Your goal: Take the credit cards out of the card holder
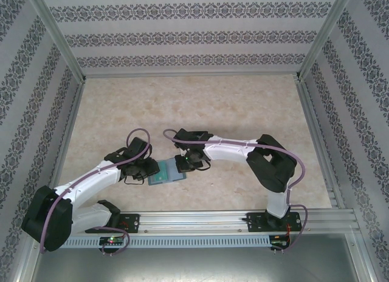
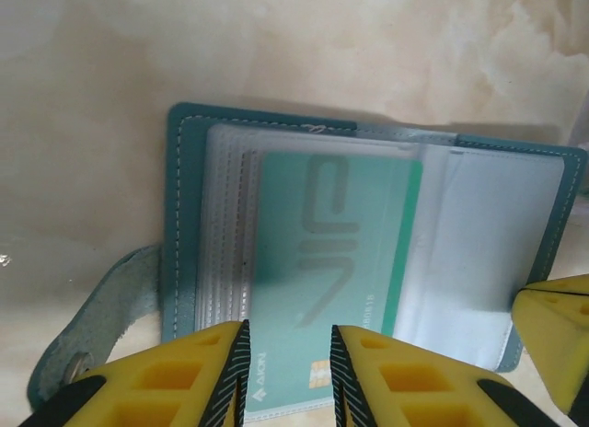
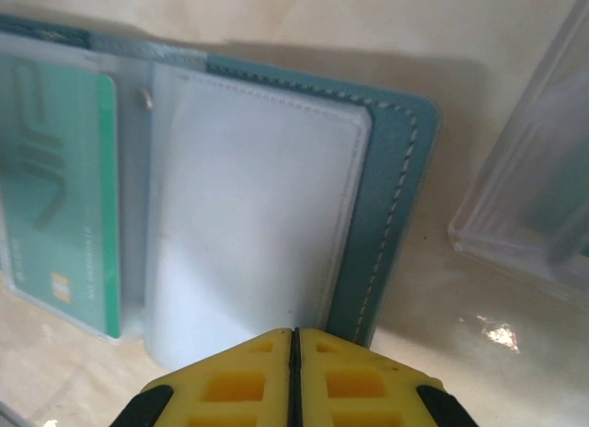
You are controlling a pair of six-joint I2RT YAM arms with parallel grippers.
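A pale marbled table (image 1: 243,112) is carrying everything, and the left arm (image 1: 91,178) and right arm (image 1: 237,151) are reaching in toward each other over its near middle. Between them the teal card holder (image 1: 165,174) is lying open and flat on the table, with a clear plastic box (image 3: 534,206) sitting just beside its right cover. A teal-green credit card (image 2: 331,252) is sitting inside a clear sleeve on the holder's left half, while the sleeve (image 3: 248,215) on the right half is lying pale and flat. The holder's small tab (image 2: 101,303) is sticking out at its left side. The left hand (image 2: 290,376) is hovering spread, its fingers straddling the card's near edge. The right hand (image 3: 294,376) is pressed together at the near edge of the right panel; it is unclear whether anything is caught between its fingers.
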